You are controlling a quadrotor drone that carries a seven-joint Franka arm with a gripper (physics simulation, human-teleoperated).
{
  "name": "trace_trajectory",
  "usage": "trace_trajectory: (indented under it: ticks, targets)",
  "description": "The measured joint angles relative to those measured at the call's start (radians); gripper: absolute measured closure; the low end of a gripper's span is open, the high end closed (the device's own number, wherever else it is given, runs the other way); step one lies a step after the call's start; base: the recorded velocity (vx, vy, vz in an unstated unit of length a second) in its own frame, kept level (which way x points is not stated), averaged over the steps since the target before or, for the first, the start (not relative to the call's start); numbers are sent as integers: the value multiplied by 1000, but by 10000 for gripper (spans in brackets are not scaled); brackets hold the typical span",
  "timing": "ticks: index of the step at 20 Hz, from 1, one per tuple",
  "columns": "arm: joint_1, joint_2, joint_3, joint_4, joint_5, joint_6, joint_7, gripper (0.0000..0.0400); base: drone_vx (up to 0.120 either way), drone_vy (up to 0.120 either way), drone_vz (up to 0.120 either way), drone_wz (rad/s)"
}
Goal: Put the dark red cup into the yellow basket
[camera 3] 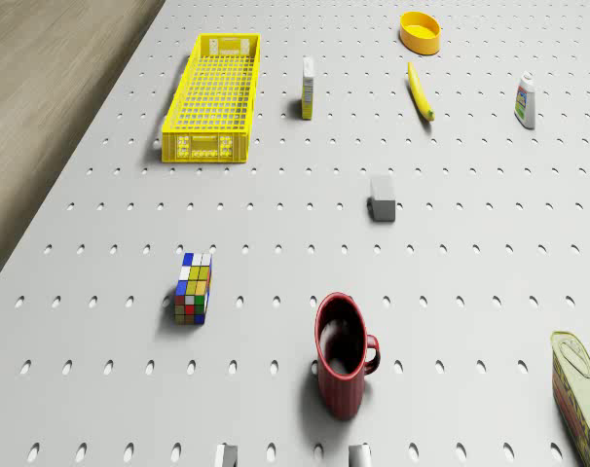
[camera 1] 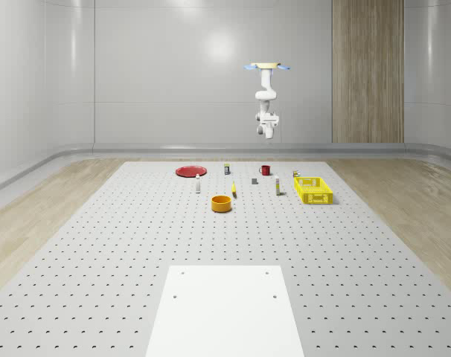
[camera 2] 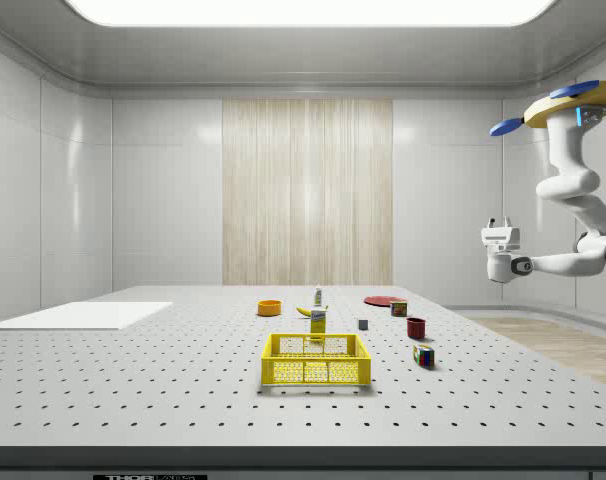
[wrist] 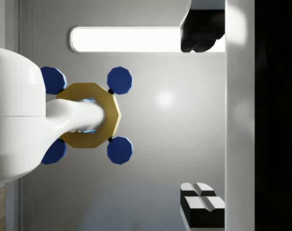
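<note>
Nothing done yet: drone [camera 2: 573,100] is hovering high above the far table edge, gripper [camera 2: 499,228] jaws parted and holding nothing, dark red cup [camera 3: 342,352] sitting on the table well apart from yellow basket [camera 3: 213,95]

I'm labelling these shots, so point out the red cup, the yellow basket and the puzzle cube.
red cup [camera 3: 342,368], drone view, outer wall
yellow basket [camera 3: 213,97], drone view, mesh floor
puzzle cube [camera 3: 193,289], drone view, side face

Dark red cup [camera 3: 341,365], yellow mesh basket [camera 3: 213,98], multicoloured cube [camera 3: 194,288]
</note>
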Motion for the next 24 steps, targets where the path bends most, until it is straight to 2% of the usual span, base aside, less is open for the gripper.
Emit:
trace_trajectory:
  ticks: [4, 11, 16, 22, 24]
  targets:
    - [-2, 13, 1, 85, 1, -69, -1, 0, 0, 0, 0, 0]
    - [-4, 59, 2, 222, 2, -154, -2, 0, 120, 0, 0, 0]
    - [-5, 79, 3, 273, 2, -182, -3, 0, 120, 0, 0, 0]
    - [-6, 85, 4, 293, 2, -191, -3, 0, 120, 0, 0, 0]
    - [-7, 85, 4, 295, 2, -191, -3, 0, 120, -120, 0, 0]
